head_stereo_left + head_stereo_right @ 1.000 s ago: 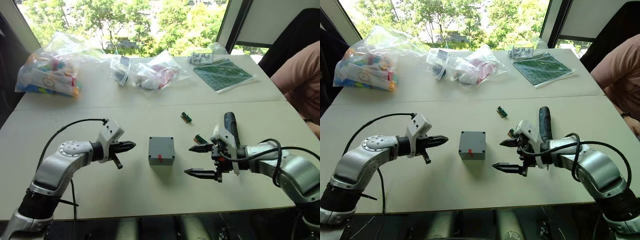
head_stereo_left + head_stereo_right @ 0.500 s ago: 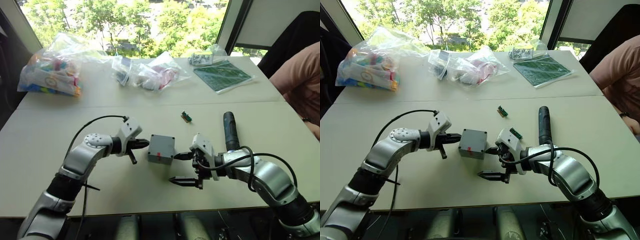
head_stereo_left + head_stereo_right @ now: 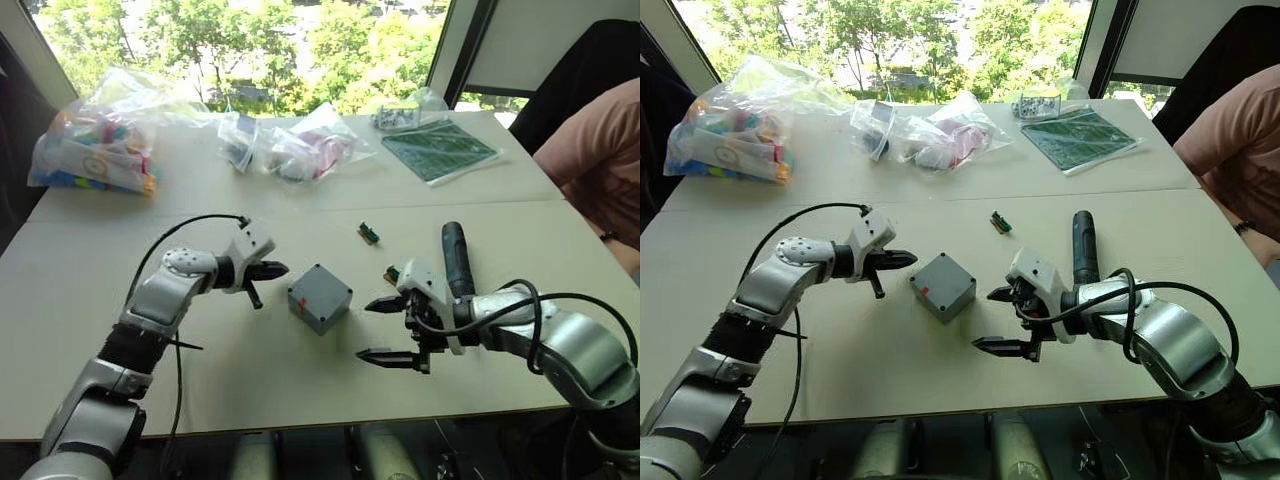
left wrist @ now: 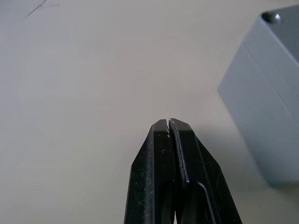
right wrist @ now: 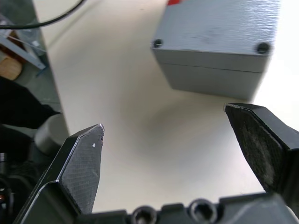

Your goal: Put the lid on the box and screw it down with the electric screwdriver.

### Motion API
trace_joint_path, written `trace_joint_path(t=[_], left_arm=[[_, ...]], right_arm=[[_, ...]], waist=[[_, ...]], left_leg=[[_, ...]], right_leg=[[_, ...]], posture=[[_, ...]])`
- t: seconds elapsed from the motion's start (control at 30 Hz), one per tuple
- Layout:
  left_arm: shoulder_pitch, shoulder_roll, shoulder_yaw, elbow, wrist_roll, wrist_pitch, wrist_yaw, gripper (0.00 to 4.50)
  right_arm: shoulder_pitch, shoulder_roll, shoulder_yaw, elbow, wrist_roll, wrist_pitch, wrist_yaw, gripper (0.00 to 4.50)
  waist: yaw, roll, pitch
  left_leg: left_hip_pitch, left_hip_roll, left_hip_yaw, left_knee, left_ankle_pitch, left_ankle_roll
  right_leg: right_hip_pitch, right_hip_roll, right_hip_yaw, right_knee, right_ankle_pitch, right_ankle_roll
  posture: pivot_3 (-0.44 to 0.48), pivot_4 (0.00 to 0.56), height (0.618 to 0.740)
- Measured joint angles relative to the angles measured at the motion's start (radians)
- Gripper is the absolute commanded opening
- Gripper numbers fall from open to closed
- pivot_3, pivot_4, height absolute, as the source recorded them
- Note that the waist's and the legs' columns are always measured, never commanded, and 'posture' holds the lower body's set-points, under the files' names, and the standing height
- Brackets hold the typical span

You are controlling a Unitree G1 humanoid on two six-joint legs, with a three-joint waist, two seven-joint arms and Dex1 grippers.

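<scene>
Right gripper [image 3: 388, 330] is held low over the table [image 3: 250, 395] with its fingers spread wide and nothing between them; the box [image 3: 319, 297] lies at about ten o'clock from it, near but apart, seen ahead and off to the right in the right wrist view, reaching past the right fingertip. Left gripper [image 3: 283, 268] is pressed together, its fingers meeting tip to tip in the left wrist view, and is aimed toward three o'clock, with the box just beyond its tip at roughly four o'clock, not touching. The box sits in the middle of the near table, turned so that its corners, not its sides, face the grippers; the lid [image 5: 219, 28] appears already seated on top, a seam and dark corner screw holes being visible in the right wrist view, and a small red mark [image 3: 300, 301] is carried on the top near the left-hand corner. Being nearly cubic, the box offers no long axis to speak of. The screwdriver [image 3: 456, 261] lies on the table at about one o'clock from the right gripper, its long axis running roughly twelve to six; which end carries the bit cannot be told. It is judged that the right arm is much the nearer to the screwdriver, so the pick-up falls to that gripper, across the tool's width, while the box could be steadied by the left.
</scene>
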Motion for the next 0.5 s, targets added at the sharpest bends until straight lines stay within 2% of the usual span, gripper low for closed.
trace_joint_path(t=[0.13, 0.23, 0.33, 0.5], left_arm=[[0.095, 0.035, 0.035, -0.119, -0.041, 0.072, -0.018, 0.00], [0.240, 0.081, 0.059, -0.311, -0.118, 0.160, -0.050, 0.00], [0.254, 0.061, 0.046, -0.357, -0.144, 0.201, -0.042, 0.00], [0.198, -0.003, 0.000, -0.351, -0.139, 0.203, -0.022, 0.00]], right_arm=[[-0.032, 0.005, 0.047, 0.090, -0.087, -0.093, 0.017, 4.45], [-0.093, 0.064, 0.127, 0.243, -0.178, -0.207, 0.058, 4.45], [-0.117, 0.099, 0.171, 0.302, -0.213, -0.259, 0.096, 4.45], [-0.137, 0.115, 0.188, 0.304, -0.224, -0.291, 0.156, 4.45]], waist=[[0.004, 0.000, 0.000], [-0.003, -0.001, 0.000], [0.006, -0.001, 0.000], [0.005, -0.001, 0.000]], left_leg=[[-0.001, 0.000, 0.001, 0.001, 0.000, 0.000], [0.000, 0.000, 0.002, 0.000, 0.000, 0.000], [-0.001, 0.000, 0.000, 0.000, 0.000, 0.000], [0.000, 0.000, 0.001, 0.003, 0.000, 0.000]], right_leg=[[0.000, -0.001, 0.000, 0.000, 0.000, 0.000], [0.000, -0.001, 0.001, -0.001, 0.000, 0.000], [-0.001, 0.000, 0.000, 0.001, 0.000, 0.000], [0.001, -0.001, 0.000, 0.001, 0.000, 0.000]], posture=[[0.000, 0.150, 0.740], [0.000, 0.150, 0.740], [0.000, 0.150, 0.740], [0.000, 0.150, 0.740]])
